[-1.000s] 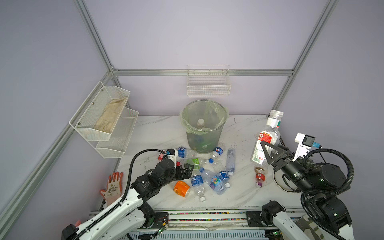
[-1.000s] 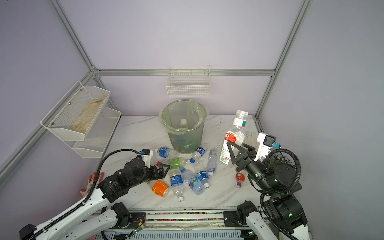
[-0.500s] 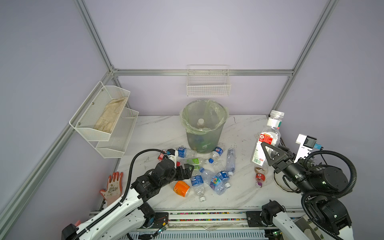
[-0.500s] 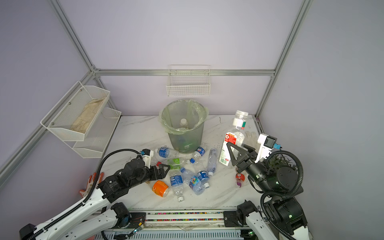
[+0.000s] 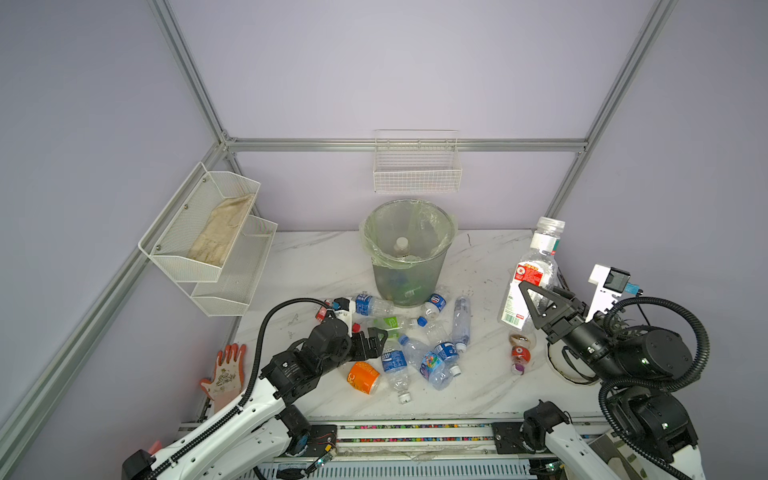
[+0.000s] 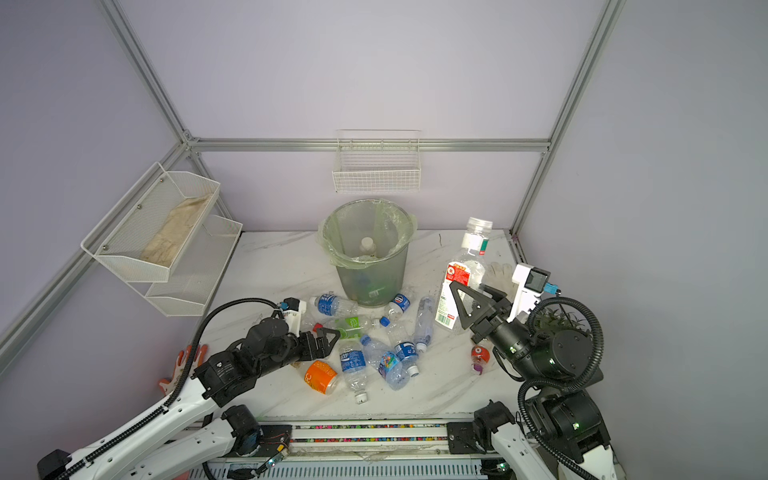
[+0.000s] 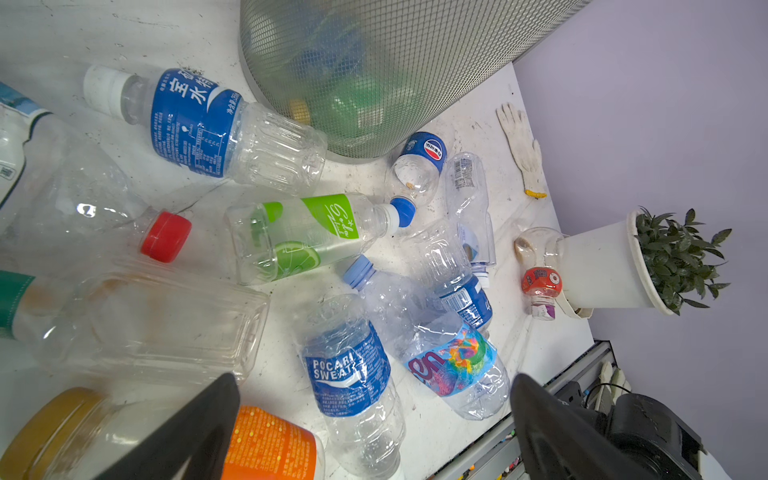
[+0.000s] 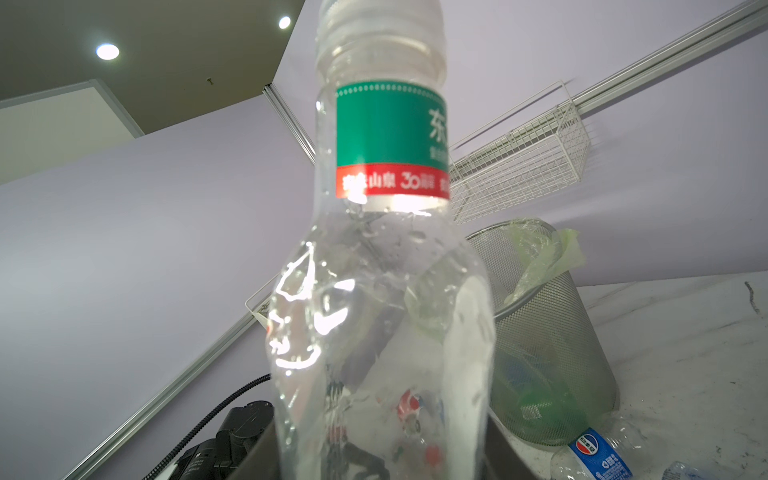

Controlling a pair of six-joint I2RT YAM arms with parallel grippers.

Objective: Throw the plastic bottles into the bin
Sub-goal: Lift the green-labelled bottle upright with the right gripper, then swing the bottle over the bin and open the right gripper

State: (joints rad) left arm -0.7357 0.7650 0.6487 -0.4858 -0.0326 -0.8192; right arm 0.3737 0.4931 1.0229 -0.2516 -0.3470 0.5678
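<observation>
Slightly higher than a second ago, the right gripper (image 5: 538,293) holds one clear bottle (image 5: 530,274) upright between its closed fingers, right of the single bin (image 5: 409,282). On the left gripper (image 5: 376,343) the two fingers stand wide apart and empty among about twelve bottles (image 5: 394,360) lying on the table (image 5: 316,266).

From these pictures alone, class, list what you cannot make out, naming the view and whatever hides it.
- Bin contents: in both top views one white cap shows; the meshed, lined wall blurs the rest.
- Right hand: in the right wrist view the held bottle covers most of it; the bottle's base is cut off by the edge.
- Orange bottle: in the left wrist view, partly behind the left hand and cut off by the bottom edge.
</observation>
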